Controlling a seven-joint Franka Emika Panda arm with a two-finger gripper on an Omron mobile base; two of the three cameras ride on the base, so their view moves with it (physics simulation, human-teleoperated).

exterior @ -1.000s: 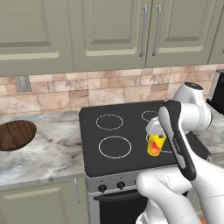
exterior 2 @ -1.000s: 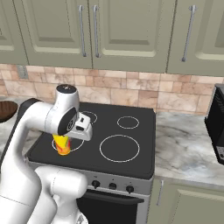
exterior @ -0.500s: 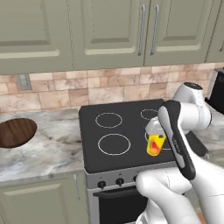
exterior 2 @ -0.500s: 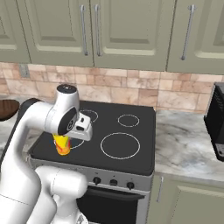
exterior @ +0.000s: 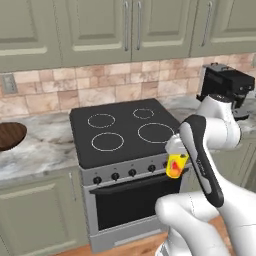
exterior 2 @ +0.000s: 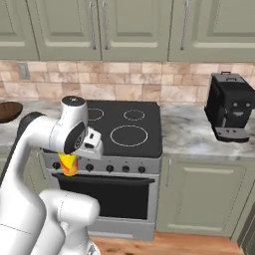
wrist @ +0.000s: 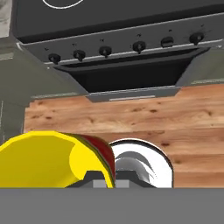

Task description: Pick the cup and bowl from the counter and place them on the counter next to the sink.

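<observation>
Hand [exterior: 176, 156] mostly hidden behind the arm, clenched on 1 yellow cup [exterior: 175, 165], held in the air before the stove [exterior: 125, 131] front. 1 brown bowl [exterior: 10, 135] cut off at left edge, resting on the counter [exterior: 40, 147]. 4 burner rings visible.

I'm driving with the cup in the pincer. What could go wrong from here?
1. The cup hangs off the counter, over the wooden floor in front of the stove; a slip of the shut pincer could drop it.
2. The bowl sits at the frame's edge; it's easy to lose track of.
</observation>
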